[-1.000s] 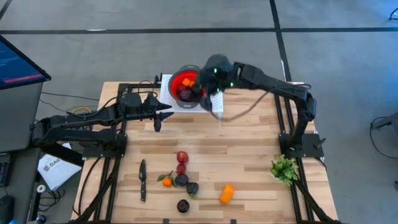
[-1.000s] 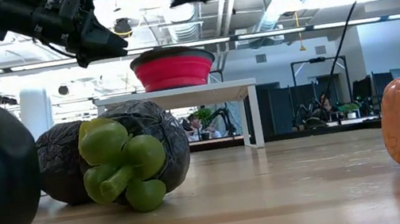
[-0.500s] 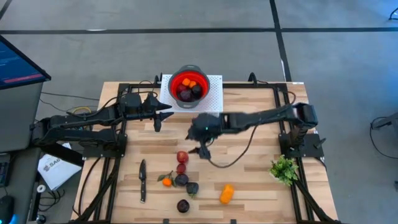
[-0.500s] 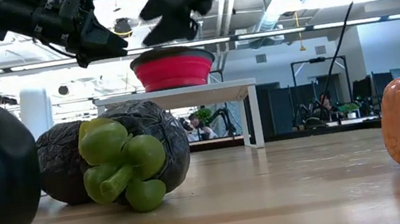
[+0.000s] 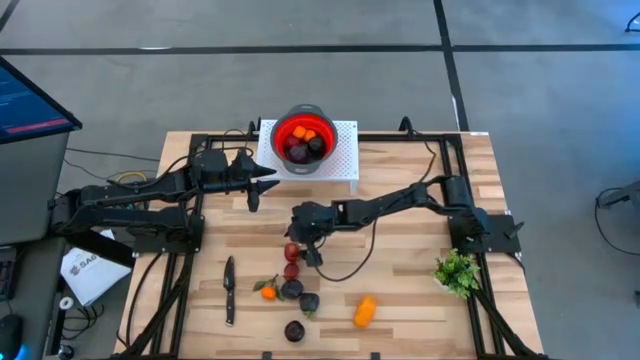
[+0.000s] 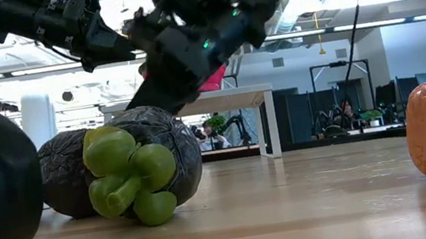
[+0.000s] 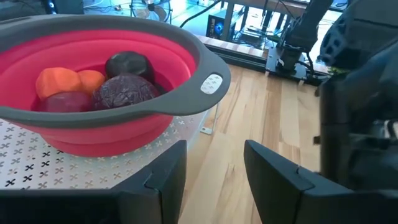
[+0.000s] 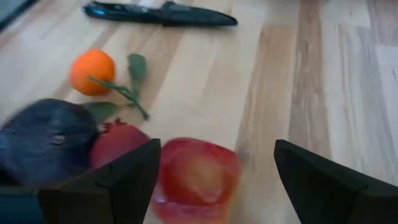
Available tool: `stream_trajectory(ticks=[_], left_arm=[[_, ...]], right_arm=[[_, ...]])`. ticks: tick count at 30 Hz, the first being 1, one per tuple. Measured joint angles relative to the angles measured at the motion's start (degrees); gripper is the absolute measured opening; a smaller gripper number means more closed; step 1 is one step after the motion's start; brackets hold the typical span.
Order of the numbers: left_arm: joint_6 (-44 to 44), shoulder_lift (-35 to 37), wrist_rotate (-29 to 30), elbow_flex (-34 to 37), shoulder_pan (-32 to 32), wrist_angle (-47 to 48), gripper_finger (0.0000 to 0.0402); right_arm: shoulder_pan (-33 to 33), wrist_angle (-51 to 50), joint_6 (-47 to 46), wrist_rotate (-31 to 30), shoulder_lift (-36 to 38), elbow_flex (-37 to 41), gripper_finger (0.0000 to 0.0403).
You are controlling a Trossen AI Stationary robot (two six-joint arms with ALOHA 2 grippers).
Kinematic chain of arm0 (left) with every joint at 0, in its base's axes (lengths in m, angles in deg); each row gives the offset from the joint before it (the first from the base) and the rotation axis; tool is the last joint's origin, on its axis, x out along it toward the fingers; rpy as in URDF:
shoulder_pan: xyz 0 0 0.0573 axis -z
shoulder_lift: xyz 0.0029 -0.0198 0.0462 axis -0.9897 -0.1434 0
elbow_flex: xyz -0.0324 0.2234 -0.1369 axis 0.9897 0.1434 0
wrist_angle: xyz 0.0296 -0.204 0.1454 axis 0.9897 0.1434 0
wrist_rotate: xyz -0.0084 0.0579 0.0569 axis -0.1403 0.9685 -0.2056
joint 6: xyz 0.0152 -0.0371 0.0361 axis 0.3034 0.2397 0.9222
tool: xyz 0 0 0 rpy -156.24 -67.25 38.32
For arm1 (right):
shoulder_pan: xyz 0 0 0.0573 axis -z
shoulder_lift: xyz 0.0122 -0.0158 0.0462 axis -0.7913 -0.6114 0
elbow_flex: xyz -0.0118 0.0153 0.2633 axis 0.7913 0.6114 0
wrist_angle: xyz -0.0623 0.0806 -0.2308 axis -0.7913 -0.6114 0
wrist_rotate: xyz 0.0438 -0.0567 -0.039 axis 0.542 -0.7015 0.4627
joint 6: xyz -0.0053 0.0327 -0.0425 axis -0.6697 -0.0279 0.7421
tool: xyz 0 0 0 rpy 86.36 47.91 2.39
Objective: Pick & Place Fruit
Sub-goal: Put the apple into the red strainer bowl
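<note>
Loose fruit lies on the wooden table: a red piece [image 5: 292, 252], a smaller red one [image 5: 291, 271], a small orange one with leaves [image 5: 268, 292], three dark purple ones [image 5: 300, 296] and a larger orange one [image 5: 365, 312]. The red bowl [image 5: 303, 128] at the far edge holds several more pieces. My right gripper [image 5: 300, 246] is open and low over the red piece [image 8: 196, 177], a finger on either side of it and a gap still showing. My left gripper [image 5: 255, 190] hangs open and bare near the bowl [image 7: 186, 59].
A slim black knife [image 5: 229, 290] lies left of the fruit. A green leafy sprig [image 5: 457, 270] sits by the right edge. The bowl stands on a white perforated stand [image 5: 345, 165]. Black frame rails run along the table's sides. Bare wood lies between bowl and fruit.
My right gripper has swung from above the bowl toward the table's near edge and dropped low over the red piece, tipping further down and staying open. No fruit has moved.
</note>
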Motion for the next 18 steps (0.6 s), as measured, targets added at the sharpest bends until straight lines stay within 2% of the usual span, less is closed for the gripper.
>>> stream_trajectory(ticks=[8, 18], left_arm=[[-0.08, 0.0, 0.0, 0.0, -0.01, 0.17, 0.0153], [-0.09, 0.0, 0.0, 0.0, 0.0, 0.13, 0.0153]], right_arm=[[0.0, -1.58, 4.22, 0.84, -1.5, -1.41, 0.0332], [0.05, -4.06, 4.4, -1.78, -1.52, -1.39, 0.0315]])
